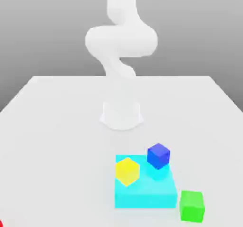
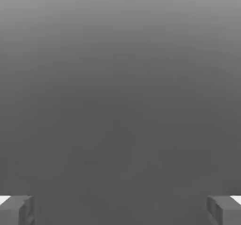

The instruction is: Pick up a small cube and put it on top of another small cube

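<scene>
ok so rn the gripper [image 2: 120, 211] is wide w/ nothing between the fingers, which makes sense imo bc it has to fit around the red cube [image 1: 1, 223] first. That one's just a sliver at the exterior view's bottom left, way forward of the worktop's [image 1: 57, 140] far left corner and well apart from the rest. The blue cube [image 1: 158, 156] sits up on the cyan block [image 1: 144, 198] by its far right corner, so the block's basically its stand, and the red one prob has to come in high. Yellow cube [image 1: 127, 171] is on the block too, near its left edge, so I'd lower from above tbh, w/ the jaws kept off it. Green cube [image 1: 191, 206] is down on the worktop just beside the block's near right corner, prob not in the way. Pick hasn't happened yet afaict.
</scene>
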You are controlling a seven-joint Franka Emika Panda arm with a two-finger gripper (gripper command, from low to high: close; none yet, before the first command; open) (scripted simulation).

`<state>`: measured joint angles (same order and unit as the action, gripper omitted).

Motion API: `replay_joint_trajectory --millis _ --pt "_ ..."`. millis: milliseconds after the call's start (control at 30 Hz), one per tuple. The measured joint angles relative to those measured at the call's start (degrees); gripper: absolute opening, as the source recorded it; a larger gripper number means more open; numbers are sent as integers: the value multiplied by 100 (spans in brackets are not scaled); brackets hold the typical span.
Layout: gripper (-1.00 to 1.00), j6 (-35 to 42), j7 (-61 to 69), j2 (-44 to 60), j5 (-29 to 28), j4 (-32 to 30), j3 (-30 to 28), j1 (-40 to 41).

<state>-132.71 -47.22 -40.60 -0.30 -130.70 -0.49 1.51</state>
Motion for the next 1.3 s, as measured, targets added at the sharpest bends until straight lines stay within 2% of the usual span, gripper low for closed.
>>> replay_joint_trajectory --millis 533,1067,1200,1233,1300 --pt "0 -599 -728 3355 22 695 -582 789" --pt "0 -1162 -926 6723 821 1393 -966 1778" --pt "0 -1648 -843 7555 1022 1584 -839 1965" --pt "-100 -1762 -820 7710 1057 1620 -806 1993" --pt "-100 -1762 -819 7710 1059 1620 -806 1993"
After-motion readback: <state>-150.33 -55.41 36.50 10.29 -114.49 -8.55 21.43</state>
